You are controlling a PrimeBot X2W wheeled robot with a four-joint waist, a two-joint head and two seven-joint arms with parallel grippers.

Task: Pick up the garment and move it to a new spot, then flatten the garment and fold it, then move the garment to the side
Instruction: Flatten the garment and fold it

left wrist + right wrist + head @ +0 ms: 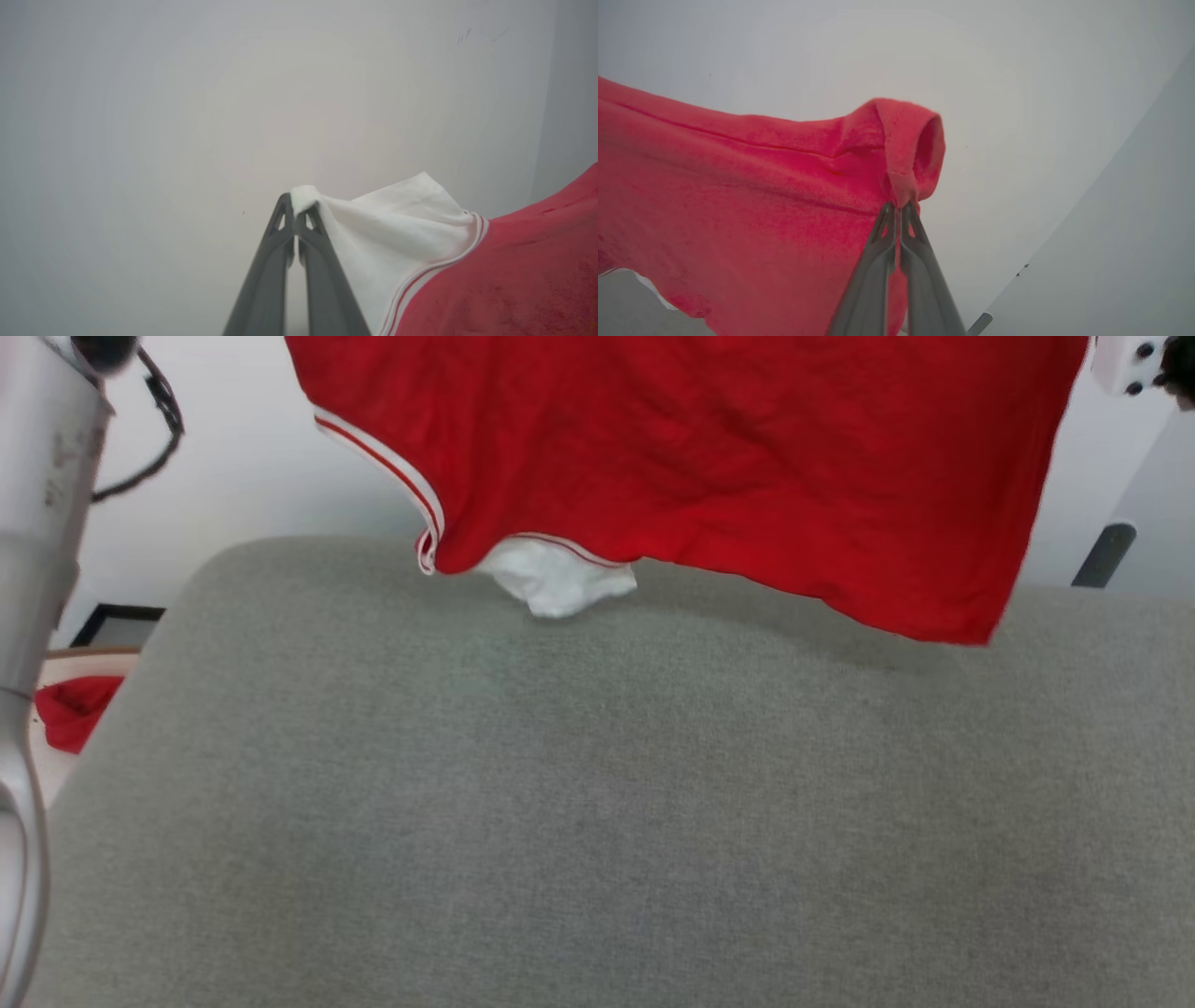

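The garment (709, 457), a large red jersey with white-and-red striped trim, hangs spread in the air over the far part of the grey table (597, 803); a white inner fold (560, 583) droops at its lower edge. In the left wrist view my left gripper (296, 205) is shut on a white corner of the garment (402, 224), with red cloth to the right. In the right wrist view my right gripper (899, 207) is shut on a bunched red edge of the garment (738, 186), which stretches away to the left.
My pale left forearm (37, 616) rises along the left edge of the head view. Beyond the table's left edge lies a red cloth (75, 709) on a light surface. A white wall stands behind; a dark post (1102, 555) shows at far right.
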